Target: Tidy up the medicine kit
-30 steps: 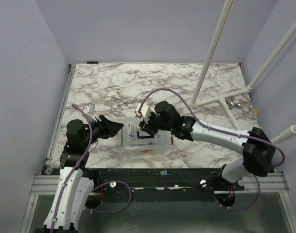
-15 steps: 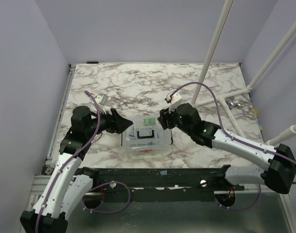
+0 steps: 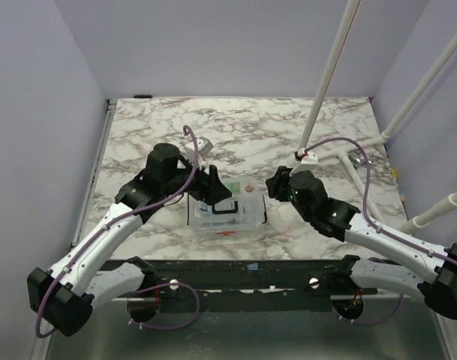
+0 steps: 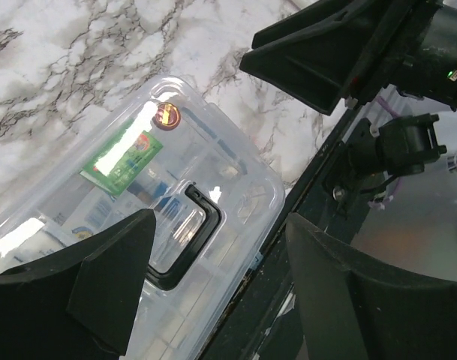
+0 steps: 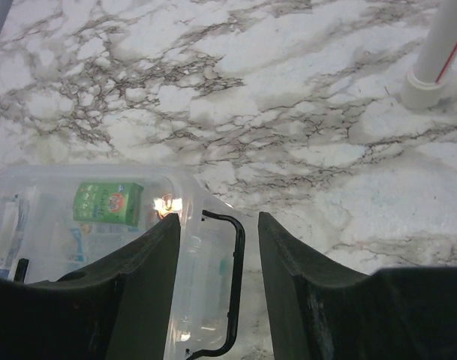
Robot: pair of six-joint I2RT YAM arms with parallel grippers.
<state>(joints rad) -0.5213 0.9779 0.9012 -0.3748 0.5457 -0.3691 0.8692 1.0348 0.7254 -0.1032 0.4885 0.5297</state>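
The medicine kit is a clear plastic box [image 3: 228, 212] with its lid shut and a black handle [image 4: 184, 238], near the table's front edge. A green packet [image 5: 108, 203] and a small red item [image 4: 166, 115] show through the lid. My left gripper [image 3: 217, 187] hovers open and empty over the box's left half. My right gripper [image 3: 272, 184] is open and empty just right of the box, above its right end latch [image 5: 230, 281].
White PVC pipes [image 3: 329, 82] rise from the table's back right, with a pipe foot [image 5: 431, 79] on the marble. The dark frame rail [image 3: 236, 266] runs along the near edge just in front of the box.
My left arm has swung right, from beside the box to over it. My right gripper has pulled back off the box to its right side. The box has stayed put.
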